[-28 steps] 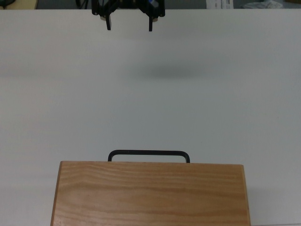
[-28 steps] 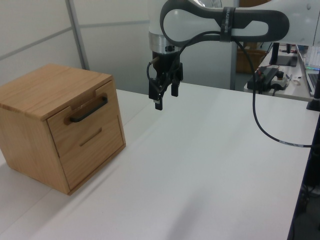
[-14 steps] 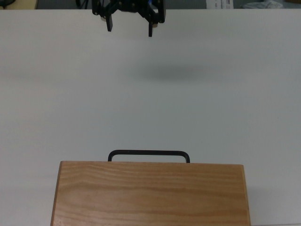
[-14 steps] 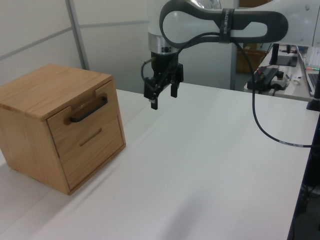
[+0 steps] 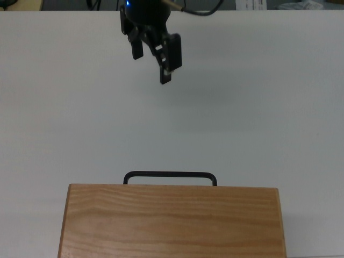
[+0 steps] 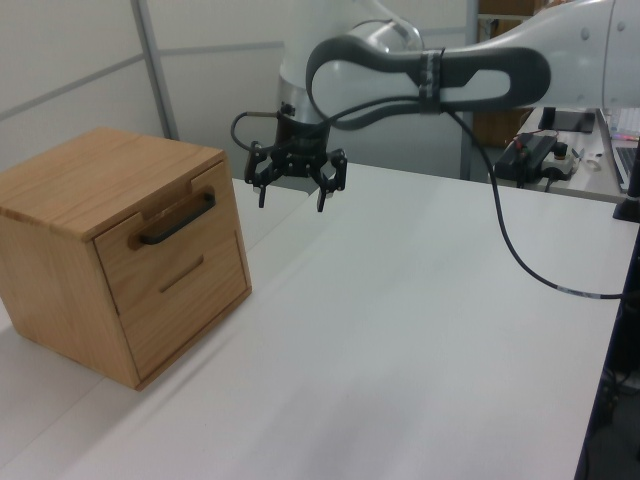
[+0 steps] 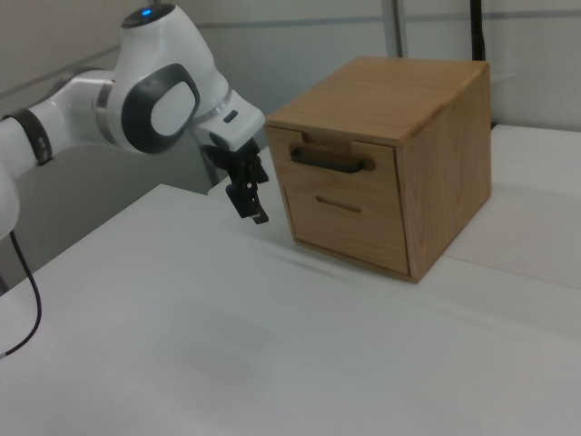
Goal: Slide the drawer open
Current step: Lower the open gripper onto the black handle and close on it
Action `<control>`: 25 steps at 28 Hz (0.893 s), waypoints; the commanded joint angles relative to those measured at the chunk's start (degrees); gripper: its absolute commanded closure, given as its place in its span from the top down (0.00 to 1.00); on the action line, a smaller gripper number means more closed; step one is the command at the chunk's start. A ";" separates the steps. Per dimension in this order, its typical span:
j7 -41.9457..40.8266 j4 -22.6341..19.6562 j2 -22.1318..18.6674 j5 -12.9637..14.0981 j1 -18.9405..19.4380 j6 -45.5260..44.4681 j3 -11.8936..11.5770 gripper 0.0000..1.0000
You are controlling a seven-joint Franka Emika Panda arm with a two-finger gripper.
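So, reading the left view from its left edge, I have the wooden casing [image 6: 95,265] sitting on the white table [image 6: 420,340], and the drawer [image 6: 165,235] is the upper front panel, flush with the casing face and fully shut, its black bar handle [image 6: 178,220] untouched. Moving toward the left view's right, my gripper [image 6: 291,195] hangs in the air above the table, near the front of the casing but clearly apart from the handle, with its fingers [image 6: 321,200] spread wide and nothing between them. Further right again the arm [image 6: 430,75] arcs back out of the scene with its cable trailing down. From the top view the handle [image 5: 170,177] sticks out past the casing's top edge while the gripper [image 5: 152,62] sits well up the frame, with bare table between the two. My read is that the task has hardly begun: nothing is done on the drawer itself, and I'd still have to close the gap, line the open fingers up around the bar, clamp, and pull it out
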 commanded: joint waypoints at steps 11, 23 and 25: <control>27.00 0.48 6.28 -9.23 1.50 17.82 1.01 1.00; 39.83 5.31 15.06 -22.24 1.68 27.67 3.21 1.00; 41.50 6.89 16.30 -23.74 1.77 27.67 3.39 1.00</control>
